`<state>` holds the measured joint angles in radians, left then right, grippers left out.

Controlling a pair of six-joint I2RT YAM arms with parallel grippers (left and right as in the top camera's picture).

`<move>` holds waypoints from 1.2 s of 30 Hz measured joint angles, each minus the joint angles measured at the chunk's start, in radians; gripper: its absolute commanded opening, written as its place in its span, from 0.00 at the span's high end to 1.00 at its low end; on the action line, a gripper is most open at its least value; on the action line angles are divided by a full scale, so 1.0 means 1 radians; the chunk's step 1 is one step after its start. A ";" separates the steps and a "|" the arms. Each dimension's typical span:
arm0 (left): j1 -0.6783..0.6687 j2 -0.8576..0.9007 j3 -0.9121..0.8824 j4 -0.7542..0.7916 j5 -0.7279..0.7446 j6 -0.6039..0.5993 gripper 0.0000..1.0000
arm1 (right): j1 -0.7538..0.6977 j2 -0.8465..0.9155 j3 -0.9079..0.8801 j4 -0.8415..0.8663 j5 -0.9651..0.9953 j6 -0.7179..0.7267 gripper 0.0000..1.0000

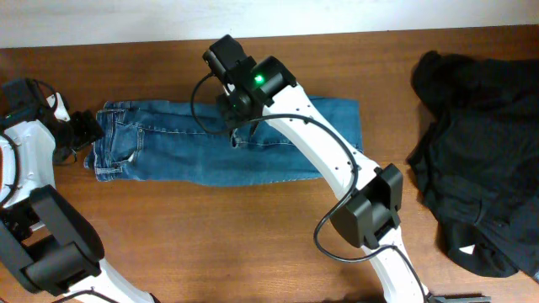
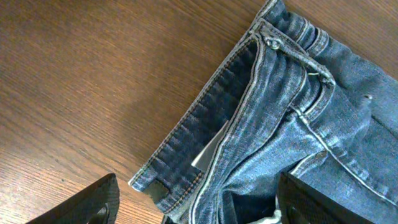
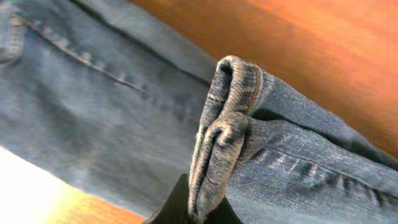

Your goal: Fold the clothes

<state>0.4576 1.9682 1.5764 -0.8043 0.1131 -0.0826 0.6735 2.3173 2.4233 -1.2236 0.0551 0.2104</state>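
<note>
A pair of blue jeans [image 1: 168, 156] lies flat on a wooden tabletop [image 1: 210, 236]. Its long axis runs left to right, with the waistband [image 2: 205, 106] at the left end. The right tool [image 1: 239, 133] hangs over the middle of the denim. Its fingers are pressed together on a doubled-up leg hem [image 3: 217, 143], which stands lifted off the layer below. The left tool [image 1: 82, 130] sits just beside the waistband, spread wide and holding nothing. A heap of black garments [image 1: 480, 151] lies well apart at the far right. The fold appears to run along the jeans' length, so the hem likely has to travel left toward the waistband. The left arm is the nearer one to pin that end.
</note>
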 measured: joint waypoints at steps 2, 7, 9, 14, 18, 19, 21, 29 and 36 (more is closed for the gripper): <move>0.000 0.000 0.000 0.000 0.000 0.000 0.19 | 0.001 0.017 0.000 0.009 -0.051 0.000 0.96; 0.000 0.000 0.000 0.000 0.000 0.000 0.19 | 0.018 0.054 0.000 0.027 -0.118 0.000 0.96; 0.000 0.000 0.000 0.000 0.000 0.000 0.19 | 0.027 0.065 0.000 0.045 -0.148 0.000 0.96; 0.000 0.000 0.000 0.000 0.000 0.000 0.19 | 0.048 0.088 0.000 0.089 -0.203 0.003 0.95; 0.000 0.000 0.000 -0.002 0.000 0.000 0.19 | 0.049 0.098 0.000 0.091 -0.215 0.003 0.58; 0.000 0.000 0.000 -0.002 0.000 0.000 0.19 | 0.049 0.099 0.000 0.103 -0.219 0.009 0.45; 0.000 0.000 0.000 -0.003 0.000 0.000 0.19 | 0.049 0.099 0.000 0.116 -0.223 0.006 0.43; 0.000 0.000 0.000 -0.003 0.000 0.000 0.19 | 0.036 0.100 0.000 0.025 -0.143 -0.010 0.52; 0.000 0.000 0.000 -0.003 0.000 0.000 0.19 | -0.191 0.100 0.000 -0.215 0.027 0.025 0.51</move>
<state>0.4576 1.9682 1.5764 -0.8074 0.1127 -0.0822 0.4828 2.4168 2.4237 -1.4387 0.0826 0.2356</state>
